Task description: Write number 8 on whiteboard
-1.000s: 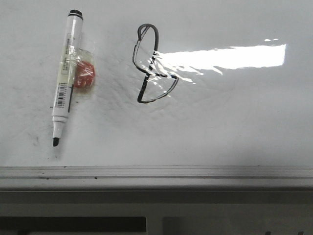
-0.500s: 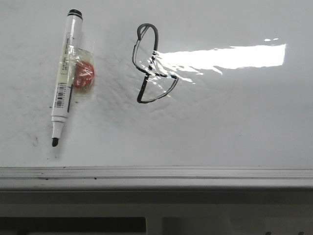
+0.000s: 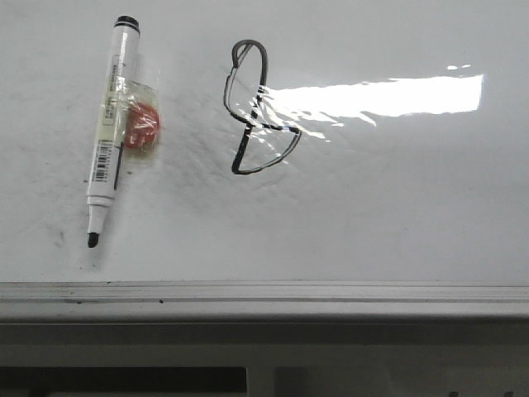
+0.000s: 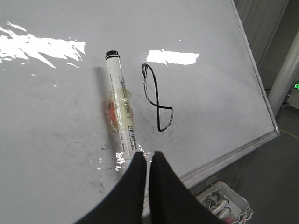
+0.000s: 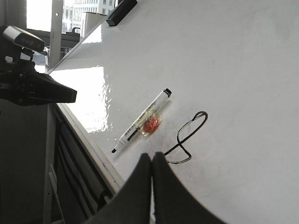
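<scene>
The number 8 (image 3: pixel 256 112) is drawn in thin black line on the whiteboard (image 3: pixel 397 207), slanted, with a narrow upper loop and a wider lower loop. It also shows in the left wrist view (image 4: pixel 156 96) and the right wrist view (image 5: pixel 188 137). A white uncapped marker (image 3: pixel 110 128) with an orange blob taped to it lies flat on the board, left of the 8, tip toward the near frame edge. My left gripper (image 4: pixel 147 156) is shut and empty, above the marker's tip end. My right gripper (image 5: pixel 152 157) is shut and empty, above the board near the 8. Neither gripper shows in the front view.
The board's grey metal frame (image 3: pixel 264 291) runs along the near edge. A black eraser (image 5: pixel 121 12) sits at the board's far edge. The other arm with its camera (image 5: pixel 28 84) shows beyond the board's edge. A tray with parts (image 4: pixel 224 203) lies below the board's corner.
</scene>
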You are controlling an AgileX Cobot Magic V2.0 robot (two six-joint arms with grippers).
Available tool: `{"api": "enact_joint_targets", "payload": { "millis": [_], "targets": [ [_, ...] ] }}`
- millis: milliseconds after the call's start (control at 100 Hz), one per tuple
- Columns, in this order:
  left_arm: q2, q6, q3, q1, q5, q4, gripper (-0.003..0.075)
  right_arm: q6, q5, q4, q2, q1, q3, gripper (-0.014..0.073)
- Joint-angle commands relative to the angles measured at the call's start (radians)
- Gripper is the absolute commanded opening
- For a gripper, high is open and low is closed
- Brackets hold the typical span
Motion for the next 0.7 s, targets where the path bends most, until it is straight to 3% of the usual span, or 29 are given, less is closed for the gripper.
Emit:
{"api": "enact_joint_targets", "payload": {
  "millis": [0,40,160,310,530,690],
  "targets": [
    [0.007,-0.001,0.031,0.005,-0.082,-0.002,-0.002,-0.007,-0.064,-0.015,0.01,0.0,-0.024,-0.0069],
    [0.007,-0.001,0.042,0.007,-0.091,-0.002,-0.002,-0.007,-0.064,-0.015,0.01,0.0,-0.024,-0.0069],
    [0.007,-0.001,0.042,0.034,0.054,-0.025,-0.002,-0.007,-0.064,-0.015,0.01,0.0,-0.024,-0.0069],
    [-0.001,0.007,0.042,0.142,0.199,-0.029,-0.002,-0.007,-0.064,-0.015,0.01,0.0,-0.024,-0.0069],
    [-0.12,0.347,0.042,0.374,0.217,-0.037,-0.002,-0.007,-0.059,-0.015,0.01,0.0,-0.024,-0.0069],
    [-0.189,0.369,0.042,0.529,0.271,-0.118,-0.002,-0.007,-0.059,-0.015,0.01,0.0,-0.024,-0.0069]
  ]
}}
